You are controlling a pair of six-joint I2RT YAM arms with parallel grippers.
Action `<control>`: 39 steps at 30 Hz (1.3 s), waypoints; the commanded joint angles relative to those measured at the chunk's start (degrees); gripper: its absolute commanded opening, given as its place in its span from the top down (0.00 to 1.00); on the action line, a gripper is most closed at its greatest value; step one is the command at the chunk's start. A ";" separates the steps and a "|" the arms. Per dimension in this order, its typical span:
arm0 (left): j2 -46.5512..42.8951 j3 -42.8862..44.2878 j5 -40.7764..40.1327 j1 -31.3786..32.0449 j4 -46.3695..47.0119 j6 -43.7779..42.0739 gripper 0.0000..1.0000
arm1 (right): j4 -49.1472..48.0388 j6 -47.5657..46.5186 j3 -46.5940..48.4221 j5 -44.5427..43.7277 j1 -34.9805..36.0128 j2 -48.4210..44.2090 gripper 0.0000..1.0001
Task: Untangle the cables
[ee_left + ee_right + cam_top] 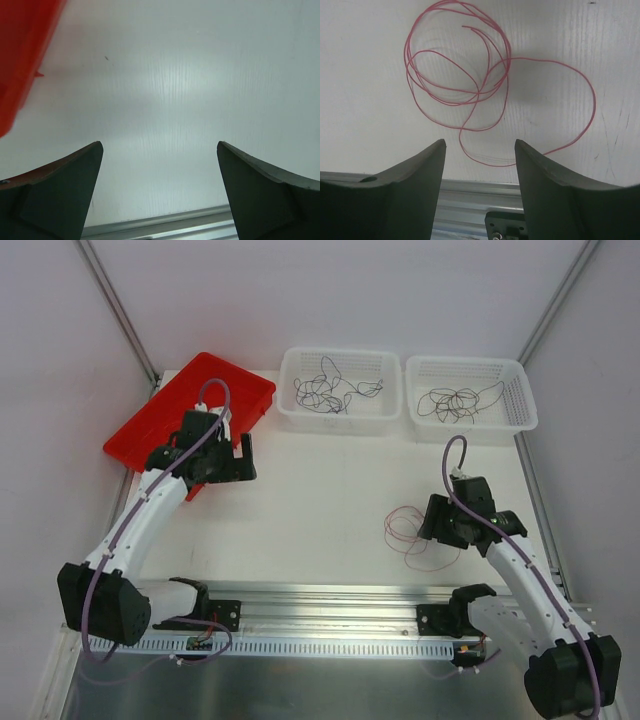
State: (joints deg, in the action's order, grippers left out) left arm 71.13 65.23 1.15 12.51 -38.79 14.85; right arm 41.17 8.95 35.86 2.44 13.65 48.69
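Gaping wide, left tool (159, 143) empty, right tool (479, 141) parted near red-pink cable (478, 92)

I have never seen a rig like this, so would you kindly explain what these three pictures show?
These are two robot arms bolted at the near edge of a table. The overhead picture looks down from above and behind them, with the left arm on the left and the right arm on the right. The other two pictures come from cameras on the wrists; the dark wedges at the bottom are each tool's own fingers.

On the table are a red tray and two white baskets. The left basket holds purplish cables, and the right basket holds black cables. A loose red cable lies by the right arm.

The left tool is open over bare table beside the tray. The right tool hangs over the red cable, fingers apart. Neither holds anything.
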 commanded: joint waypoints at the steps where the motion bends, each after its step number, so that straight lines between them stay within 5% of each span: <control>1: -6.61 -8.26 6.14 0.93 5.11 1.06 0.01 | -6.27 -0.24 -1.13 0.99 0.32 0.96 0.39; 5: -15.73 -17.32 8.08 0.85 9.69 0.09 0.01 | -8.91 -3.49 -0.70 2.39 0.41 4.56 0.55; 10: -23.31 -26.55 5.45 0.93 15.13 0.35 0.01 | -11.11 -6.84 1.23 3.45 0.41 9.75 0.58; 28: -20.86 -26.03 5.36 0.85 16.99 0.35 0.01 | -19.11 -8.69 5.98 3.98 3.75 29.44 0.63; 35: -20.68 -25.86 6.76 0.85 17.16 0.35 0.01 | -18.24 -8.69 7.73 2.93 7.70 30.59 0.92; 39: -20.60 -25.94 7.20 0.85 17.08 0.35 0.01 | -14.81 -8.69 12.38 1.87 11.22 27.09 0.99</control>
State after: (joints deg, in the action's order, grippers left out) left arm 50.43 38.46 6.55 13.17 -23.16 15.27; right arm 24.56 0.71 43.03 4.97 22.31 79.35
